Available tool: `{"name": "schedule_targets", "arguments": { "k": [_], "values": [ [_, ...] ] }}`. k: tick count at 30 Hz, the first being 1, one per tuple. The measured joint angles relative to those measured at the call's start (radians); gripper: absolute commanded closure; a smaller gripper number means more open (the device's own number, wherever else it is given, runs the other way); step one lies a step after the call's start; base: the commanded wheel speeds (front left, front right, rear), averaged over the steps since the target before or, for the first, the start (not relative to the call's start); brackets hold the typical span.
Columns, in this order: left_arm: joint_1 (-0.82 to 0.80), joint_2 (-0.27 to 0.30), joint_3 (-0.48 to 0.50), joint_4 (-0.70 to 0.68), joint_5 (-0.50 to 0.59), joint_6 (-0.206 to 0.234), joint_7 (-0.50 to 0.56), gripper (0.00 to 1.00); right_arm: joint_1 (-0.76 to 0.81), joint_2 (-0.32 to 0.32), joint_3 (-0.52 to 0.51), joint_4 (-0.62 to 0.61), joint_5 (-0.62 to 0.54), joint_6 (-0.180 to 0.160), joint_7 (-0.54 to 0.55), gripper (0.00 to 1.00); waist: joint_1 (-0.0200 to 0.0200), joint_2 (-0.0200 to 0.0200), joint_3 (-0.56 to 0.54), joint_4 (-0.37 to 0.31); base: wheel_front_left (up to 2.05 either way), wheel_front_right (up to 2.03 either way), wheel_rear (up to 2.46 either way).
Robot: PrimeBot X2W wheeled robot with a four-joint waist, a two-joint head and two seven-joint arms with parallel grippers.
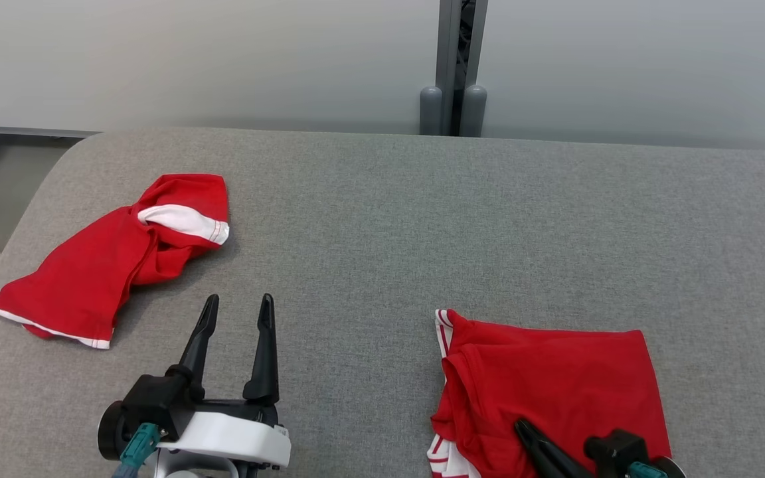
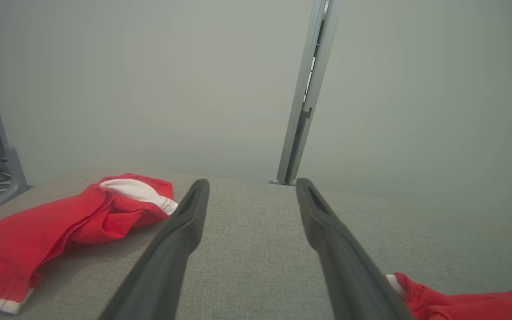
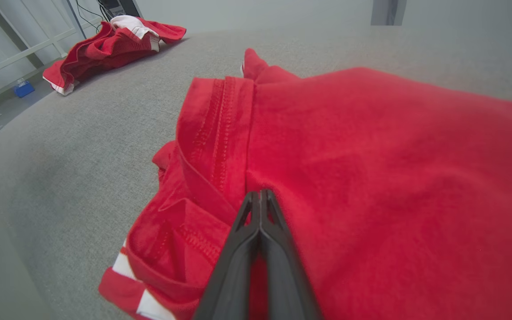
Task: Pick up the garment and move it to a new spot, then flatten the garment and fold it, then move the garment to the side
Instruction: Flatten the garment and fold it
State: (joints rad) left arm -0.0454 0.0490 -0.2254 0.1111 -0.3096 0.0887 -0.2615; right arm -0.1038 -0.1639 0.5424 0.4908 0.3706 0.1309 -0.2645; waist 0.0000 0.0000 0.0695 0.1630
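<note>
Folded red garment (image 1: 555, 378) — a compact, roughly rectangular bundle with white-striped trim at its left edge — lying at the near right of the grey cloth-covered table (image 1: 382, 219); a double-stitched hem is turned over along its left side. Right gripper (image 1: 522, 425): fingers pressed together, tips on the garment's near part; whether cloth is pinched cannot be told. Left gripper (image 1: 238, 302): fingers spread wide, holding nothing, over bare table. Second red garment (image 1: 103, 265) — crumpled, white-banded — at far left, well apart.

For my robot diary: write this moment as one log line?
left gripper: open, empty | right gripper: shut, resting on folded red garment | crumpled red garment: untouched
</note>
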Motion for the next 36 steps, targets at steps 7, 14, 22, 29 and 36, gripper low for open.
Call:
{"name": "schedule_targets", "arguments": {
  "k": [7, 14, 22, 29, 36],
  "values": [
    [0.005, 0.0, -0.006, 0.001, 0.0, -0.001, 0.0, 0.0, 0.026, 0.009, -0.015, 0.039, -0.023, 0.0, 0.0, 1.0, 0.0, 0.0, -0.003, -0.005, 0.0, 0.0, 0.0],
    [0.001, 0.0, -0.013, 0.001, -0.005, -0.001, 0.0, 0.0, 0.002, 0.02, 0.03, 0.102, -0.015, 0.0, 0.0, 1.0, 0.0, 0.0, 0.005, -0.003, 0.0, 0.0, 0.0],
    [0.0, 0.0, -0.008, 0.002, -0.005, -0.001, 0.0, 0.0, -0.03, 0.02, 0.152, 0.098, 0.065, 0.0, -0.001, 1.0, -0.0001, 0.0, 0.009, 0.003, 0.0, 0.0, 0.0],
    [-0.003, 0.0, -0.014, 0.002, -0.008, 0.001, 0.0, 0.0, -0.055, 0.009, 0.243, 0.07, 0.121, 0.0, -0.001, 1.0, 0.0, 0.0, 0.014, 0.009, 0.0, 0.0, 0.0],
    [-0.003, 0.0, -0.018, 0.002, -0.011, 0.004, 0.0, 0.0, -0.089, 0.002, 0.337, 0.063, 0.171, 0.0, 0.0, 1.0, 0.0, 0.0, 0.011, 0.018, 0.0, 0.0, 0.0]
  ]
}}
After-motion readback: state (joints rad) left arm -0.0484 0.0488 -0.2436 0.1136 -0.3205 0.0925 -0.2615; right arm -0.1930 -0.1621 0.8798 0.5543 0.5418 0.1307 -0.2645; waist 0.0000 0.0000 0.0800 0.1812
